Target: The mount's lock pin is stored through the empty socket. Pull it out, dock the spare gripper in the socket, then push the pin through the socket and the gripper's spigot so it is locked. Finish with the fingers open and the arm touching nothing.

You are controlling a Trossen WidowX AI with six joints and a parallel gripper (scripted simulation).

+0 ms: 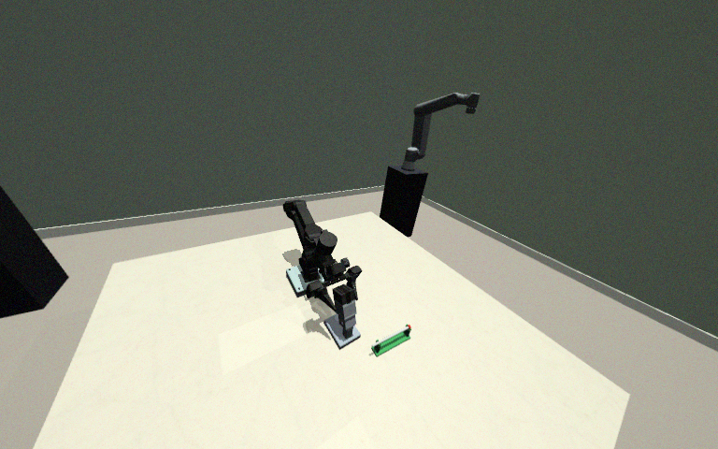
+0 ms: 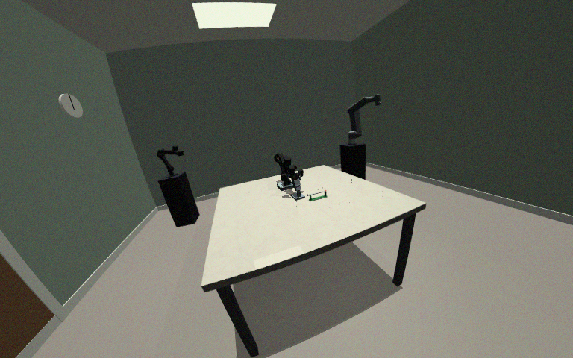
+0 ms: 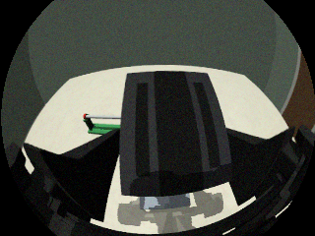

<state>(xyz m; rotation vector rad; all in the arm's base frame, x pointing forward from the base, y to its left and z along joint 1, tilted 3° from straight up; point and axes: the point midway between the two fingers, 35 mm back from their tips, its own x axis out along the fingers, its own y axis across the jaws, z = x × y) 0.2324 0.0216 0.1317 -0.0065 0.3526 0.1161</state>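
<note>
The spare gripper (image 1: 346, 311) (image 3: 173, 132), a dark block, stands upright on the light grey mount (image 1: 350, 341) (image 2: 298, 196) (image 3: 160, 206) in front of the arm's base. My gripper (image 1: 342, 288) (image 3: 165, 132) is open, with one finger on each side of the spare gripper's upper part; I cannot tell whether they touch it. The lock pin (image 1: 392, 335) (image 3: 105, 118), a thin grey rod with a red head, lies on a green cradle (image 1: 390, 341) (image 2: 318, 198) (image 3: 104, 129) just right of the mount. The socket and the spigot are hidden by the spare gripper.
A black pedestal with another arm (image 1: 403, 198) (image 2: 352, 160) stands beyond the table's back right corner. A second pedestal (image 2: 178, 198) stands off the table's left, and a black box (image 1: 21, 269) shows at the left edge. The arm's base plate (image 1: 294, 281) lies behind the mount.
</note>
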